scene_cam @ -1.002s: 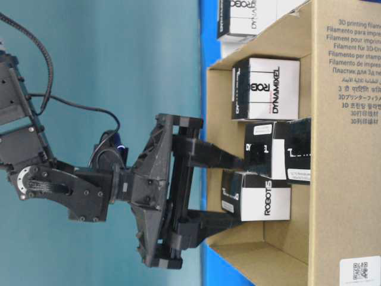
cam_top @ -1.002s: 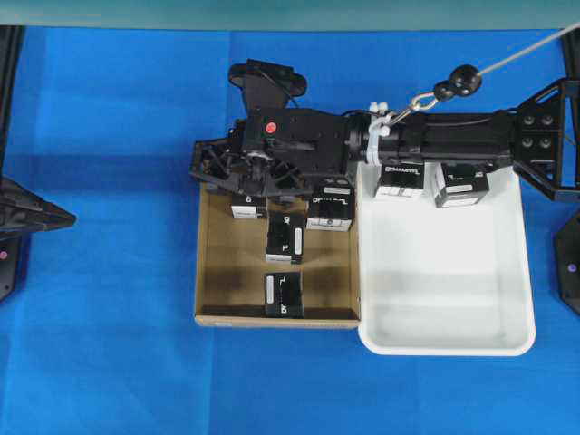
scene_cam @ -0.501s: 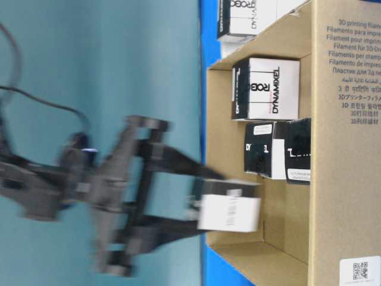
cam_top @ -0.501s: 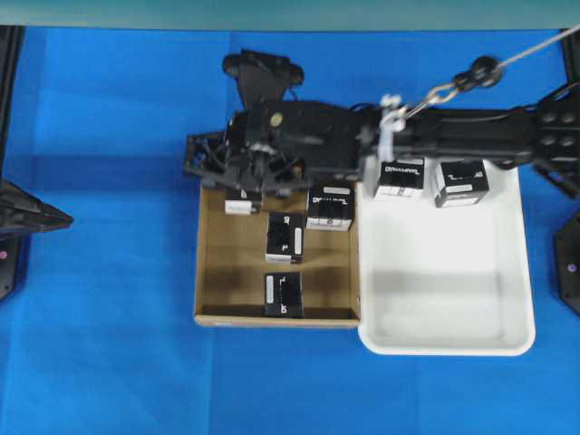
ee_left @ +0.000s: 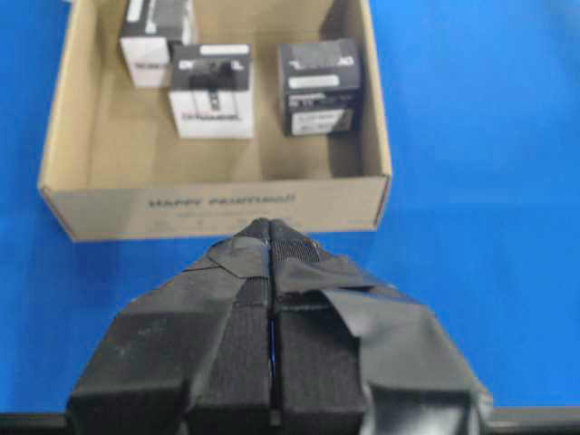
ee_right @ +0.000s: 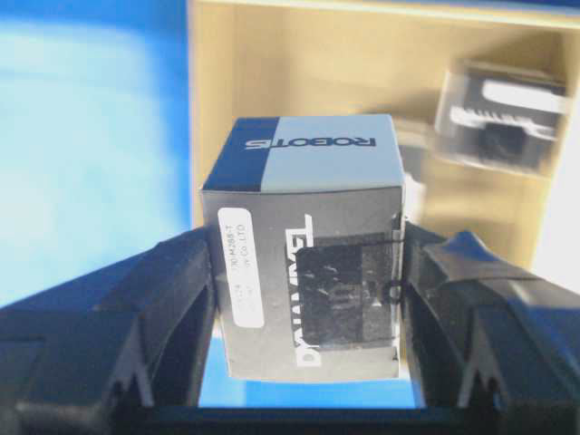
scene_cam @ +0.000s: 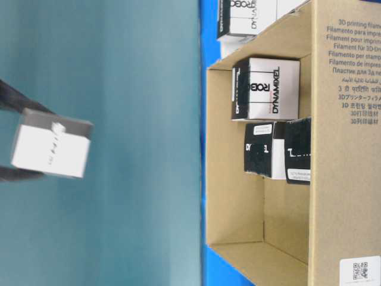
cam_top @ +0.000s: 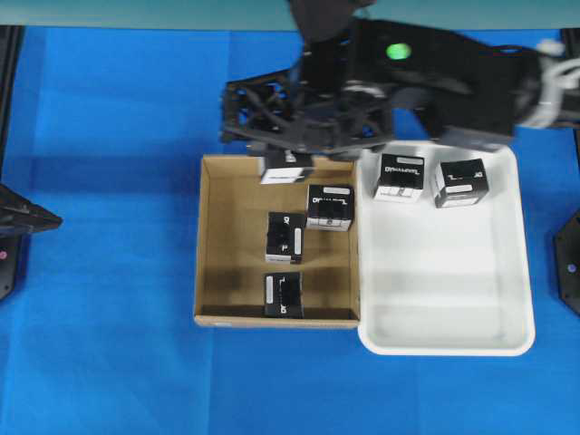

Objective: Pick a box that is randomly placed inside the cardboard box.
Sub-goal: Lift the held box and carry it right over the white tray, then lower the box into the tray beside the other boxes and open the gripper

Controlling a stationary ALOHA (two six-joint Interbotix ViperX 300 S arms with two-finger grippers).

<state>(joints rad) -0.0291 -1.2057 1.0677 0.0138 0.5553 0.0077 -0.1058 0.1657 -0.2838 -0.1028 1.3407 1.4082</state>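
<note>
Right hand (ee_right: 308, 299) is clamping the box (ee_right: 308, 272) by two sides above the cardboard box (cam_top: 210, 272); a loosening grip risks dropping it.

Left hand (ee_left: 270, 299) is resting fully closed, holding nothing.

"ROBOTIS" on the box (ee_right: 306, 272) between my right fingers, "DYNAMIXEL" on a carton (scene_cam: 266, 89) inside the cardboard box (scene_cam: 345, 179), "3D printing filament" on that cardboard box's wall

the box (ee_right: 304, 263) between gripper fingers (ee_right: 136, 335) — background blurred

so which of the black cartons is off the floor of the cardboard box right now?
The box clamped in the right claw, lifted clear. The other three sit inside the cardboard box.
</note>
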